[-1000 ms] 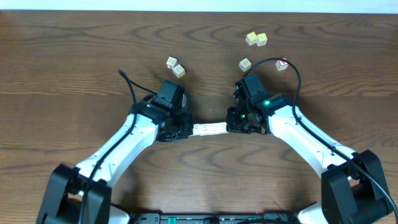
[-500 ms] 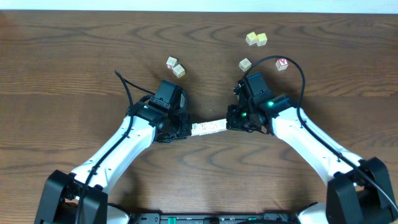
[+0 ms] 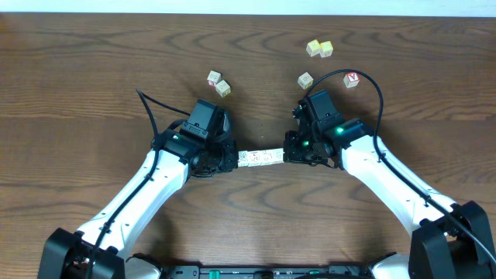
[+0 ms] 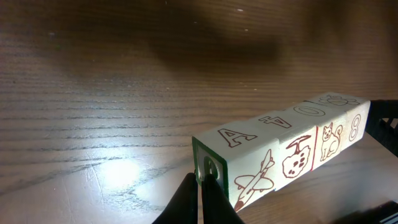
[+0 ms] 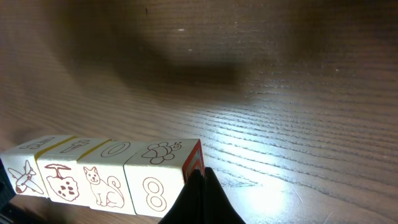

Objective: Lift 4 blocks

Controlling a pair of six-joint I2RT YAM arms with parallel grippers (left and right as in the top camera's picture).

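On the four blocks (image 4: 283, 149) I read A, O and 8, beside brown drawings of a plane, a cat and grapes. They make one straight row held above the middle of the dark wooden table (image 3: 93, 93). My left gripper (image 4: 200, 183) and right gripper (image 5: 199, 183) each have the fingers pressed together, tips pushing on the two ends of the row. Since a second ago the row has risen slightly. The cubes are pale, smooth wood with sharp edges

Four pale blocks (image 3: 259, 158) touching end-to-end in straight row; brown outline pictures on faces.
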